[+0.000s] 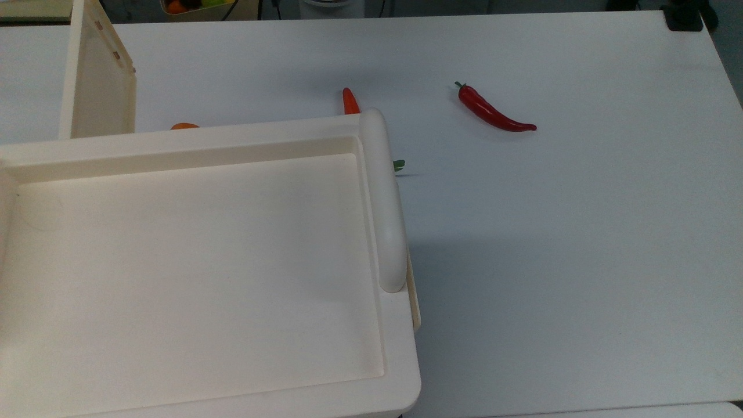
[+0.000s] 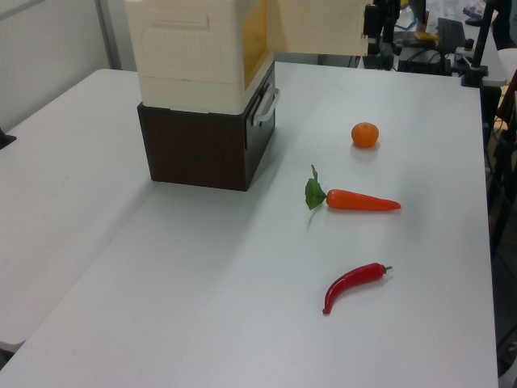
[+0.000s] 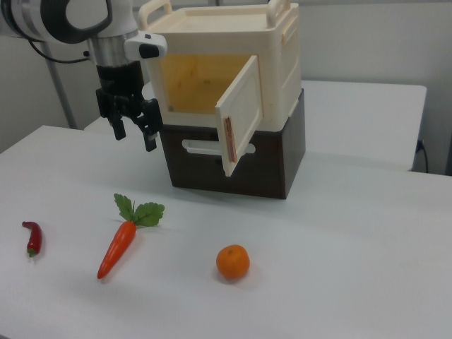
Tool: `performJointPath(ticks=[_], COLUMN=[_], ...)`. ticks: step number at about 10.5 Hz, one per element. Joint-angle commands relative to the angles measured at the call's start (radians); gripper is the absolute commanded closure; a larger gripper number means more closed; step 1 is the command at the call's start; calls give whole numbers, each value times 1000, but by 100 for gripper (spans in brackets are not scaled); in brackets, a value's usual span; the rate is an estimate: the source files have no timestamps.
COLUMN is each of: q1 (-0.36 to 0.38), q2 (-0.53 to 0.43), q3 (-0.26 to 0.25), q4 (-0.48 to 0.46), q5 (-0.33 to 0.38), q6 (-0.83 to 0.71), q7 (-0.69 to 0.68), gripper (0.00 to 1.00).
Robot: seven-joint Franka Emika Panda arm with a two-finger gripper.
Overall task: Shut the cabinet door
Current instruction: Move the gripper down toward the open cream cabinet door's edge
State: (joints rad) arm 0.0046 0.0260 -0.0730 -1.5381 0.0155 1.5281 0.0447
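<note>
The cabinet (image 3: 275, 63) is a cream box on a dark brown base (image 3: 272, 166). In the top view I see its recessed top (image 1: 191, 261) and its bar handle (image 1: 384, 197). The cabinet door (image 3: 242, 116) stands swung out, leaving the yellowish inside open. The cabinet door (image 1: 98, 81) also stands at the top view's upper left, and the cabinet door (image 2: 319, 28) at the left view's top. My gripper (image 3: 134, 134) hangs open and holding nothing, at the right view's left of the cabinet's open front, apart from the door.
On the white table (image 3: 339, 268) lie an orange (image 3: 233, 261), a carrot (image 3: 119, 244) with green leaves and a red chilli (image 3: 32, 238). The base has a drawer with a pale handle (image 2: 265, 107). Black equipment (image 2: 380, 24) stands beyond the table.
</note>
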Motion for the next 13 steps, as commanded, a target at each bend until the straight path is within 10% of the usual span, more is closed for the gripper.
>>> performJointPath(ticks=[1, 2, 7, 13], q1=[8, 6, -6, -8], q2=[-28, -28, -35, -17], q3=[-10, -10, -77, -264], q4=[-19, -19, -4, 39], q5=[17, 17, 15, -144], q6=[-17, -17, -63, -105], q7=[-60, -89, -469, -1270], gripper=[82, 99, 100, 100])
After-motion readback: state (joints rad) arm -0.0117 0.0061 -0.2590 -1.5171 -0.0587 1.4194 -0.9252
